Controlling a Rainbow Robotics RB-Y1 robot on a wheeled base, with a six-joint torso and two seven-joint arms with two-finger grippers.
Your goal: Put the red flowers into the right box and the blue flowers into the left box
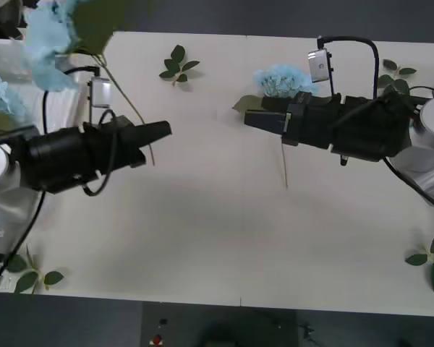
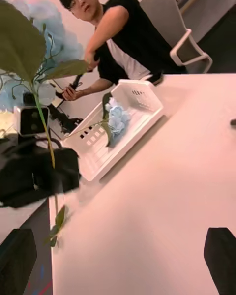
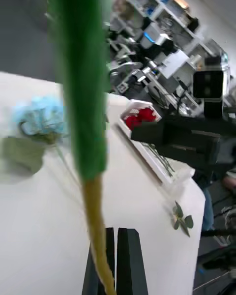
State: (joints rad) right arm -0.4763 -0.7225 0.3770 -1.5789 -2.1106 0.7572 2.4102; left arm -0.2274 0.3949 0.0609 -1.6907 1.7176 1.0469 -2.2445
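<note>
My left gripper [image 1: 165,131] is shut on the thin stem of a blue flower [image 1: 47,36], whose pale head is raised above the table's far left corner. In the left wrist view the black fingers [image 3: 115,258] pinch the stem [image 3: 81,103]. A second blue flower [image 1: 282,78] lies on the table with its stem running under my right gripper [image 1: 248,119]. That gripper is open, with its fingers [image 2: 221,260] wide apart. The left box [image 2: 132,105] holds another blue flower [image 2: 117,119]. The right box [image 3: 152,152] holds red flowers [image 3: 140,118].
Loose green leaf sprigs lie at the far middle [image 1: 177,65], the far right [image 1: 394,72], the near right [image 1: 430,262] and the near left corner [image 1: 32,278]. The table's near edge [image 1: 239,307] runs along the front.
</note>
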